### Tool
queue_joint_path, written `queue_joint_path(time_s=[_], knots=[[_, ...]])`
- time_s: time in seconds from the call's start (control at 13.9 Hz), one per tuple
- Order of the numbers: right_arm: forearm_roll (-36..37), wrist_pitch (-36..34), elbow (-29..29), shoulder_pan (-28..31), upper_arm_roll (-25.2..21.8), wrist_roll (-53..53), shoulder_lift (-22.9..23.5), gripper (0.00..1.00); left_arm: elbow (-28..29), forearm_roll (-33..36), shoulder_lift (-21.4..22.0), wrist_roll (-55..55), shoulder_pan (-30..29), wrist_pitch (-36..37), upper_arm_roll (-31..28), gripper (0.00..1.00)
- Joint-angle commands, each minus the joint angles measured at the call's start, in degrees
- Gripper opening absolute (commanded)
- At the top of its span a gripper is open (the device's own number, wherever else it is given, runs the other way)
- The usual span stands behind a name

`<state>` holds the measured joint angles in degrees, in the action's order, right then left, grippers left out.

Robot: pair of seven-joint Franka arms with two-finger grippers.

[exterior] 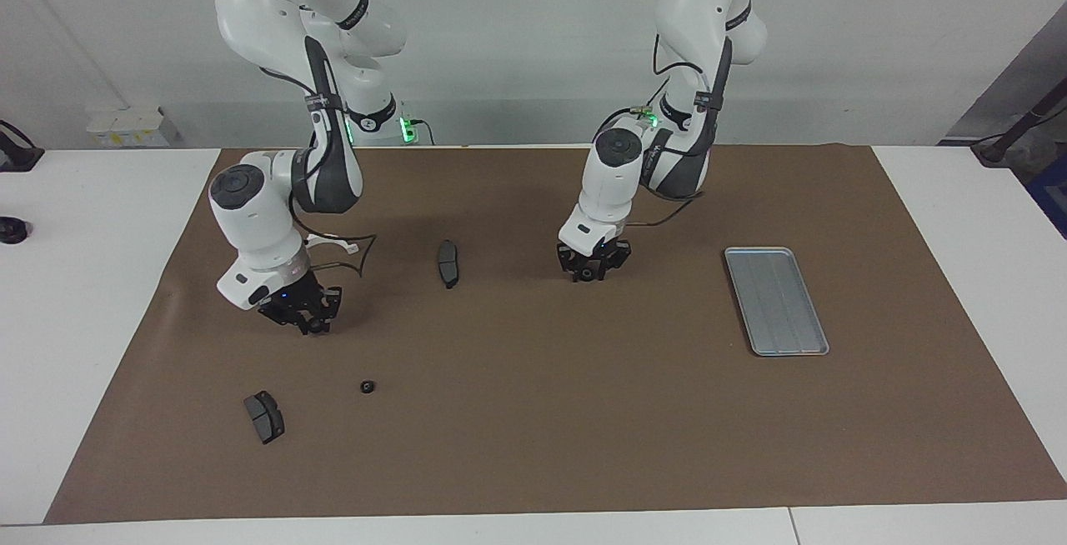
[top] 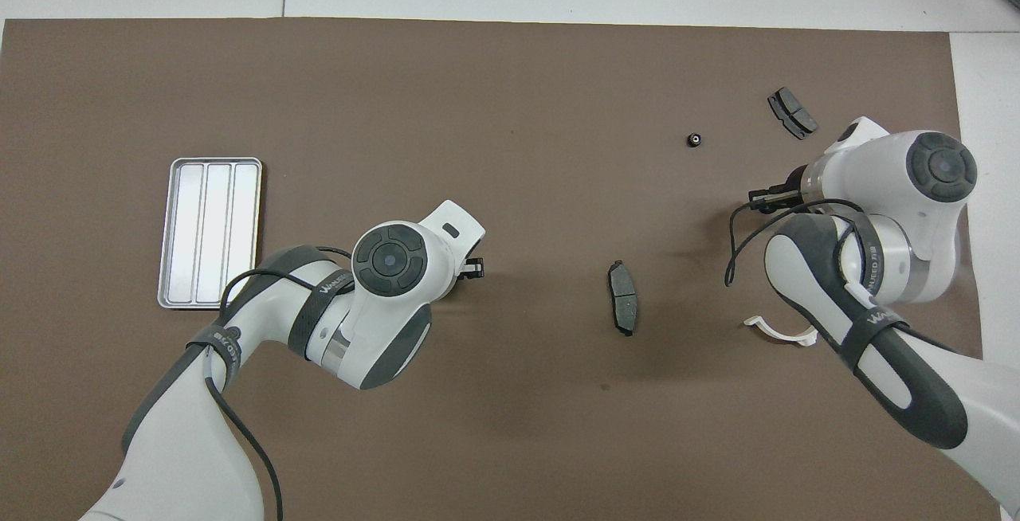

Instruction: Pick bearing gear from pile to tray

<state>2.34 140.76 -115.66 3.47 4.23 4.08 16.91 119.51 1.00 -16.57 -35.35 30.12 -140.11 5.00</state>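
The pile is scattered over the brown mat toward the right arm's end. My right gripper (exterior: pixel 305 322) is low at the mat, its fingers closed in on a small black gear (exterior: pixel 315 328). My left gripper (exterior: pixel 588 272) is low at the mat's middle, its fingers closed in on another black gear (exterior: pixel 587 276). In the overhead view the arms hide both gears and only the tips of the left gripper (top: pixel 475 267) and right gripper (top: pixel 766 201) show. The silver tray (exterior: pixel 775 301) lies flat and holds nothing, toward the left arm's end of the mat; it also shows in the overhead view (top: pixel 209 231).
A third loose gear (exterior: pixel 366 387) and a dark brake pad (exterior: pixel 264 416) lie farther from the robots than the right gripper. Another brake pad (exterior: pixel 448 262) lies between the grippers. A white half-ring bracket (exterior: pixel 332 240) lies under the right arm.
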Motion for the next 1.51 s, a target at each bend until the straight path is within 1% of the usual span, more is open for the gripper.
queue_joint_path(time_s=[0.0, 0.07, 0.22, 0.29, 0.5, 0.72, 0.87, 1.01, 1.08, 1.23, 1.37, 1.44], knots=[[-1.2, -3.3, 3.1, -3.9, 0.5, -6.8, -0.9, 0.0, 2.0, 0.6, 1.4, 1.0, 1.3, -0.5, -0.9, 0.34], [-1.2, -3.7, 4.0, -6.0, 0.4, -10.1, -0.7, 0.0, 2.0, 0.6, 1.4, 2.0, 1.1, -0.2, -0.9, 0.23], [-1.2, -3.7, 4.8, -9.0, 0.4, -15.9, -0.6, 0.0, 1.1, 0.6, 1.4, 3.3, 0.6, 1.6, -1.0, 0.05], [-1.2, -3.7, 4.9, -11.0, 0.4, -18.7, -0.6, 0.0, 0.3, 0.6, 1.2, 3.7, 0.4, 1.9, -1.0, 0.0], [-1.1, -3.7, 5.7, -17.7, 0.4, -29.5, -0.6, 0.0, -5.0, 0.6, 0.2, 4.8, -3.3, 5.9, -1.0, 0.0], [-1.0, -3.0, 5.8, -24.1, 0.4, -37.8, -0.5, 0.0, -10.4, 0.4, 0.6, 9.8, -10.8, 11.2, -0.8, 0.0], [-0.2, -3.4, 7.5, -29.3, 0.3, -42.2, 0.7, 0.0, -11.8, 0.0, 1.1, 14.2, -15.4, 13.1, -0.8, 0.0], [0.6, -3.7, 11.0, -34.5, 0.3, -48.5, 4.0, 0.0, -12.0, -0.2, 1.9, 17.7, -19.7, 15.0, -0.9, 0.0], [1.8, -4.0, 13.2, -36.2, 0.2, -51.2, 5.8, 0.0, -12.0, -0.2, 2.2, 21.2, -22.3, 16.0, -0.8, 0.0], [6.0, -7.7, 20.8, -39.6, 0.2, -55.5, 11.5, 0.0, -11.6, -0.7, 2.6, 28.1, -26.7, 17.7, -0.8, 0.0], [8.4, -8.0, 24.8, -41.5, 0.3, -59.5, 15.4, 0.0, -9.7, -1.1, 3.3, 33.1, -30.7, 17.7, -0.9, 0.0], [8.5, -8.0, 25.5, -42.2, 0.3, -59.7, 16.6, 0.0, -8.4, -1.1, 3.7, 36.0, -32.2, 17.4, -1.0, 0.0]])
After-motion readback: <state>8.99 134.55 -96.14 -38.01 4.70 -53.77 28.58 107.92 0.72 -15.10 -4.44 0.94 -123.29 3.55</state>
